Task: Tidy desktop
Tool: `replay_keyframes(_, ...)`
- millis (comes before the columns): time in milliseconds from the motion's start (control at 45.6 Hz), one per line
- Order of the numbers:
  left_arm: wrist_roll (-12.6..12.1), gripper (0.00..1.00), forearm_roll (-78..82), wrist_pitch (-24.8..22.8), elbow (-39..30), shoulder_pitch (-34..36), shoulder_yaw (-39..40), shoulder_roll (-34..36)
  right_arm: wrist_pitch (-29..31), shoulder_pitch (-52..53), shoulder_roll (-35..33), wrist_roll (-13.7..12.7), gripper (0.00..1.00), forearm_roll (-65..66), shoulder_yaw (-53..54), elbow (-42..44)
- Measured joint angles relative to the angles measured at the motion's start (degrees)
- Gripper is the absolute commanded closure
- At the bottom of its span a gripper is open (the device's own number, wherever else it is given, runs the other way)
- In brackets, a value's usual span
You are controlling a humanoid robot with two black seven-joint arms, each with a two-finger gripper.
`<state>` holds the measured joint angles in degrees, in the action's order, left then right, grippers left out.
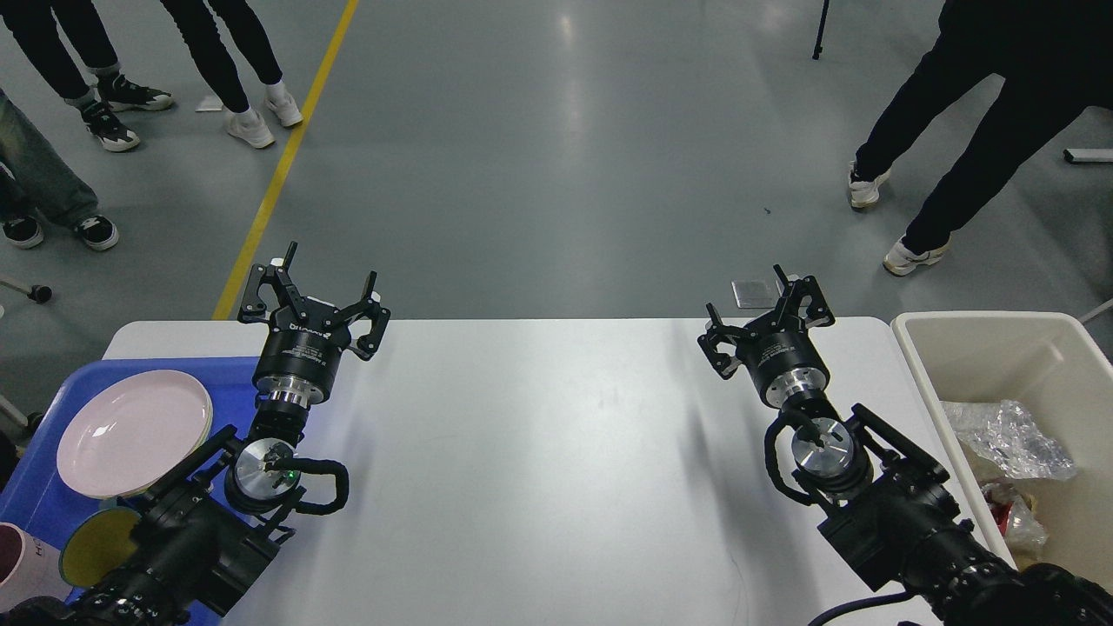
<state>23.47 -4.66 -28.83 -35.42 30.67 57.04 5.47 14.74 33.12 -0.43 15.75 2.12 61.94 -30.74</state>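
One white table (pixel 539 469) is seen filling the lower middle of the view, and two pincers are held over its far edge: the left pincer (pixel 315 291) at ten o'clock and the right pincer (pixel 765 309) at two o'clock, both spread wide and released. One blue tray (pixel 43 496) with one pink plate (pixel 130 430) is placed at eight o'clock, and one beige bin (pixel 1000 339) holding crumpled plastic (pixel 1009 439) at four o'clock.
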Motion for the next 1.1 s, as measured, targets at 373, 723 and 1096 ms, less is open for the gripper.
replay_keyframes(373, 0.0, 0.04, 0.1, 0.0, 0.0, 0.0, 0.7, -0.6, -0.1, -0.1, 0.0, 0.1, 0.0, 0.0, 0.0, 0.0)
replay_keyframes(723, 3.1, 0.04, 0.1, 0.5, 5.1, 1.7, 1.7, -2.3, 0.0, 0.6, -0.7, -0.1, 0.0, 0.0, -3.5, 0.7)
replay_keyframes(1096, 5.3, 0.04, 0.3, 0.3, 6.3, 2.6, 1.9, -3.9, -0.2, 1.0, -3.5, 0.1, 0.0, 0.0, -4.1, 1.1)
